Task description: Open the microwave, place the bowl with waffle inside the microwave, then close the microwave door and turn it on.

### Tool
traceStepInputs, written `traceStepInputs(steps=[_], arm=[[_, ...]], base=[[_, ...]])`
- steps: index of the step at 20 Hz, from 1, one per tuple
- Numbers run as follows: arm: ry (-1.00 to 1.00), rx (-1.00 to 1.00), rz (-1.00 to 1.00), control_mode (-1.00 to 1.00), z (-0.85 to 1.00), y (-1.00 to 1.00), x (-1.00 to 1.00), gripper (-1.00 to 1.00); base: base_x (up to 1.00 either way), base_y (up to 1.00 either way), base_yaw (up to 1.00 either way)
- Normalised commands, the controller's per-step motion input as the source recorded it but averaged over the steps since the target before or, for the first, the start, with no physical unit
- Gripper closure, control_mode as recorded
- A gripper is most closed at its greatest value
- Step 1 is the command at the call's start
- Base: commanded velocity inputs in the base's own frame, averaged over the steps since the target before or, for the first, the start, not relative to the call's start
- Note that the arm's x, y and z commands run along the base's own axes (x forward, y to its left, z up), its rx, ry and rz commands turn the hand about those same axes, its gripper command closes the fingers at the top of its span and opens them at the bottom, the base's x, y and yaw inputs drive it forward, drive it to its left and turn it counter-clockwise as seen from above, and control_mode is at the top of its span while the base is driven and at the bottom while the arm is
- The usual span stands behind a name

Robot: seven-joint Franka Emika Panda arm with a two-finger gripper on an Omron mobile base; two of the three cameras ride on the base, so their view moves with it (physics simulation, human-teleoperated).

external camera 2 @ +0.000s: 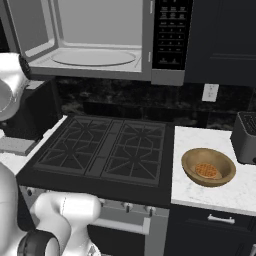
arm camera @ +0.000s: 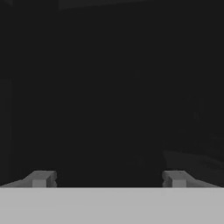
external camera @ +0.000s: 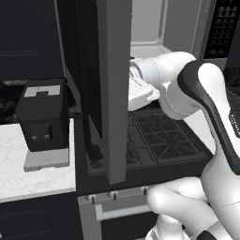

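In the hand view the gripper (arm camera: 108,179) is holding its jaws wide apart, with nothing between the two tips and only a dark surface lying ahead of them. In the left base view the white arm (external camera: 206,93) is reaching to the left, its hand passing behind the edge of the microwave door (external camera: 112,89), so the fingers themselves are hidden there.

The microwave door is standing swung open, seen edge-on as a tall grey panel over the left part of the stove (external camera 2: 105,150). The microwave (external camera 2: 100,40) is hanging above the stove with its light grey interior exposed and a round turntable (external camera 2: 93,58) lying on its floor; the black button panel (external camera 2: 172,32) is sitting at its right side.

The bowl (external camera 2: 208,167) is resting on the white marble counter (external camera 2: 235,192) to the right of the stove, near the counter's front edge, with the waffle (external camera 2: 207,171) lying inside it. A dark toaster (external camera 2: 246,137) is standing just beside the bowl at the counter's right edge. On the counter left of the stove a small black boxy appliance (external camera: 43,119) is standing near the back.
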Motion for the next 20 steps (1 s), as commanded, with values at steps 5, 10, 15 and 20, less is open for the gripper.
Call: traceStepInputs(steps=[5,10,15,20], arm=[[0.00,-0.02,-0.23,-1.00,0.00,0.56,-0.02,-1.00],[0.00,-0.03,-0.22,-1.00,0.00,0.53,0.00,-1.00],[0.00,-0.02,-0.19,-1.00,0.02,0.43,0.02,-1.00],[0.00,-0.02,-0.10,-1.00,0.00,0.31,0.02,-1.00]], base=[[0.00,0.00,0.00],[0.00,0.00,0.00],[0.00,0.00,0.00],[0.00,0.00,0.00]])
